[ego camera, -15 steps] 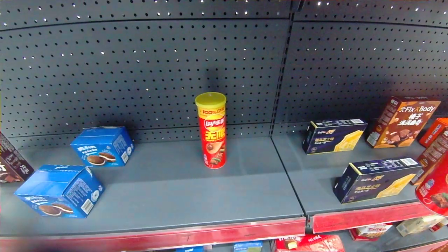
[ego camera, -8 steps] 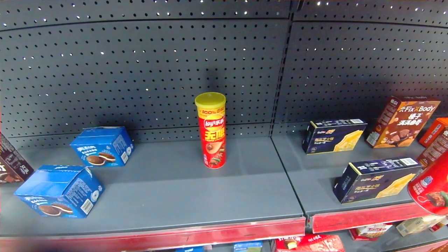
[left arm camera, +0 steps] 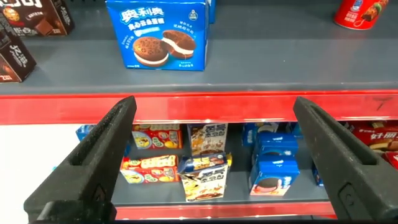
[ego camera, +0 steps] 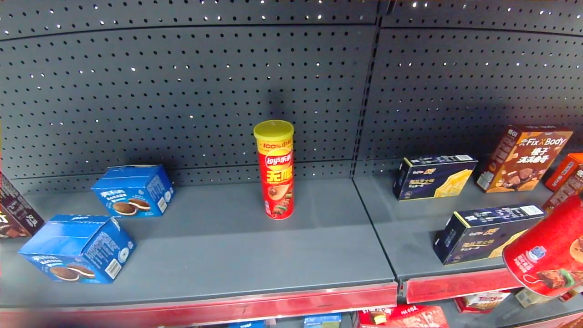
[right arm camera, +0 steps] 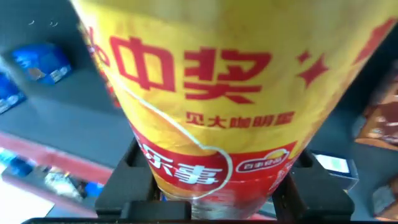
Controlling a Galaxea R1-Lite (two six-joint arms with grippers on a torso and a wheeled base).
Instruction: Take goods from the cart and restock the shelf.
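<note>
Clamping a tilted chips can (ego camera: 546, 248), the right pincer (right arm camera: 214, 186) holds it at four o'clock, off the front of the grey shelf (ego camera: 218, 246); the left pincer (left arm camera: 211, 155) gapes wide, empty, facing the shelf's red lip (left arm camera: 199, 106).

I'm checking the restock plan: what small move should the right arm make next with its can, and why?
Probably lift the held can leftward and over the lip of the shelf, toward the bare spot right of the standing can. The held can is tilted and low at the front edge, in front of a dark box, and that spot looks open.
</note>
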